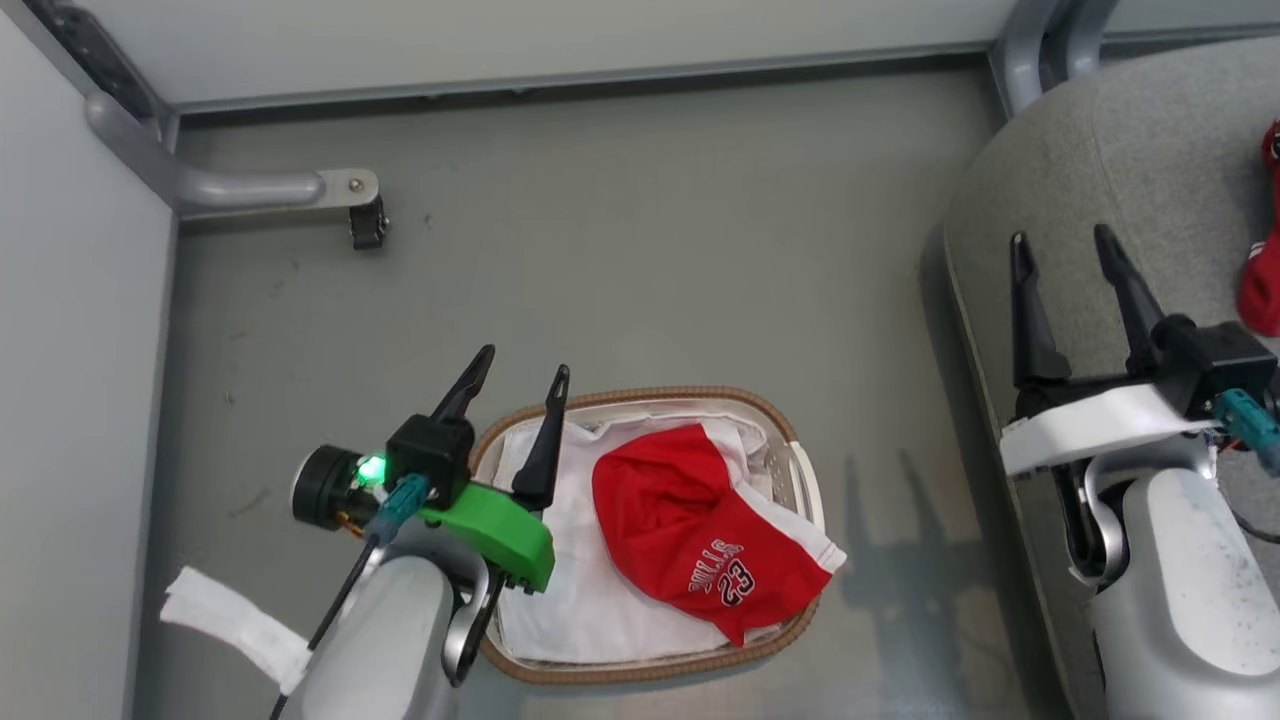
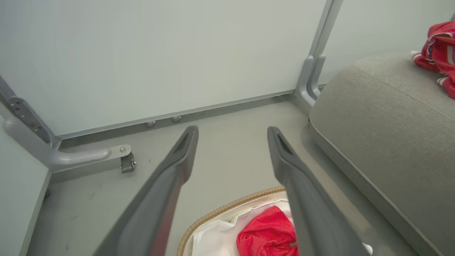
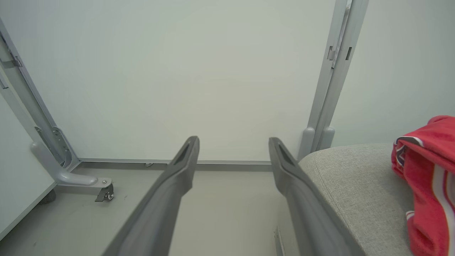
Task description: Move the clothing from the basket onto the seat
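Observation:
A red piece of clothing (image 1: 700, 530) with white trim and the number 23 lies in the oval basket (image 1: 800, 470) on the white liner (image 1: 580, 590); it drapes over the right rim. In the left wrist view the same red clothing (image 2: 268, 234) lies below the fingers. My left gripper (image 1: 525, 372) hovers open over the basket's left rim, holding nothing. My right gripper (image 1: 1062, 240) stands open and empty above the left edge of the grey seat (image 1: 1100, 160). Another red garment (image 1: 1262, 270) lies on the seat at the far right, seen again as red clothing (image 3: 428, 177) in the right wrist view.
The basket stands on a grey floor (image 1: 650, 250). Pale partition walls close the back and left, with a grey foot and castor (image 1: 366, 222) jutting out at the left. A grey post (image 1: 1020, 50) stands by the seat's back corner.

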Robot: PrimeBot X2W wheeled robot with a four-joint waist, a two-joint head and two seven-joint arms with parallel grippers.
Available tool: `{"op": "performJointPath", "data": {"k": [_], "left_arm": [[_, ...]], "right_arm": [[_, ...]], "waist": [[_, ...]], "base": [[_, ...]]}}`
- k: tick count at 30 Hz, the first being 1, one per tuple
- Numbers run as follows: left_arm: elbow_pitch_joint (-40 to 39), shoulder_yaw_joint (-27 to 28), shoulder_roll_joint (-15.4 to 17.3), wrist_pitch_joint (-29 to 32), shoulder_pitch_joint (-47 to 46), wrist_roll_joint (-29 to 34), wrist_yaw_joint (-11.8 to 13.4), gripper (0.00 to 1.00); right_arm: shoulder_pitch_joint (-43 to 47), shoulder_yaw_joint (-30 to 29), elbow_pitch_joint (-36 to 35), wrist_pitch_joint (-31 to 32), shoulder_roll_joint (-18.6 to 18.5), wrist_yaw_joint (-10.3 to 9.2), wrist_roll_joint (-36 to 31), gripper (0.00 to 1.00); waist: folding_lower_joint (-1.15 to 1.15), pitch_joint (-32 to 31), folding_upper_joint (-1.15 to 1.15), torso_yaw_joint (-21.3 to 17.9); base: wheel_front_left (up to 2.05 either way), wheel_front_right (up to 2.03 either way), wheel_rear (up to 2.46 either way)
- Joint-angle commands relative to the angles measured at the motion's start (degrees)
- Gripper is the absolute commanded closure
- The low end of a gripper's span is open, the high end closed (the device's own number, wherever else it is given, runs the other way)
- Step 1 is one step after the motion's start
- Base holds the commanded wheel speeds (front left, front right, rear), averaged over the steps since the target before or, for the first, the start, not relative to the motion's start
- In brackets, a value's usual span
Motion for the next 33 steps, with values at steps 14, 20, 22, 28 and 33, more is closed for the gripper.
{"op": "performJointPath", "data": {"k": [14,20,22,28,33], "left_arm": [[24.6,-13.0,0.4,0.1,-17.1,-1.3,-0.2,0.00],[31.0,-16.6,0.8,0.1,-21.1,-3.0,-0.2,0.00],[32.9,-17.5,1.0,0.0,-21.9,-3.7,-0.2,0.00],[37.7,-18.7,1.6,0.3,-24.8,-6.9,-0.2,0.00],[40.8,-18.8,2.3,0.8,-26.9,-8.9,-0.2,0.00]], "right_arm": [[-8.3,0.0,-6.3,-0.3,-0.1,-0.04,2.0,0.00],[-10.0,0.8,-8.0,-0.3,-0.1,-0.04,3.6,0.00],[-10.5,1.2,-8.5,-0.3,-0.1,-0.04,4.2,0.00],[-11.8,2.1,-9.7,-0.3,-0.1,-0.04,5.4,0.00],[-12.7,2.2,-10.4,-0.3,-0.1,-0.04,5.9,0.00]], "waist": [[0.00,25.5,0.00,-9.8],[0.00,30.6,0.00,-12.0],[0.00,31.9,0.00,-12.5],[0.00,34.8,0.00,-13.8],[0.00,36.5,0.00,-14.4]], "base": [[0.00,0.00,0.00],[0.00,0.00,0.00],[0.00,0.00,0.00],[0.00,0.00,0.00],[0.00,0.00,0.00]]}}
